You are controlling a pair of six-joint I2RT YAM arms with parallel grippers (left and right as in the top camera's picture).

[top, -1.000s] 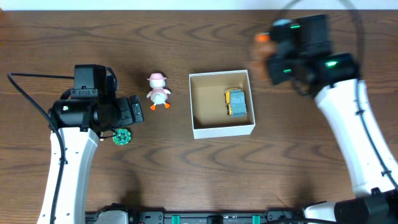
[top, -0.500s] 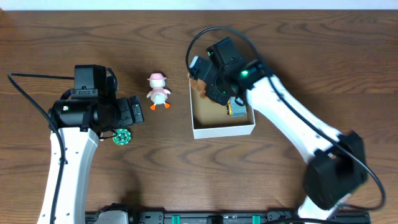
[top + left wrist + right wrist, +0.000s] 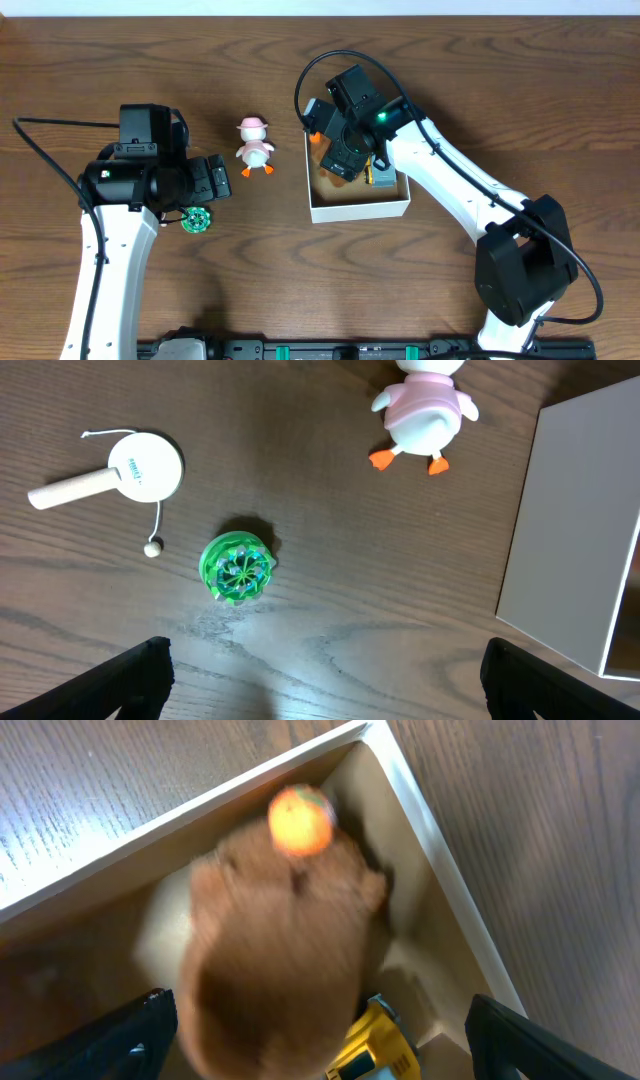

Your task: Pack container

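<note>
Container (image 3: 360, 210) holds one plush (image 3: 270, 950), one truck (image 3: 385, 1045); left claw (image 3: 325, 670), right claw (image 3: 320, 1020) apart.

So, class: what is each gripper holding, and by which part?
Nothing. Both are open: the left gripper near the green top, the right gripper over a blurred brown toy in the container.

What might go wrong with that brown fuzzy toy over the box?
The brown toy looks blurred, near a corner of the container and the yellow vehicle; it might end up tipped against the wall or atop the vehicle. The right arm seems low over the thin walls, so pulling away might nudge the container.
</note>
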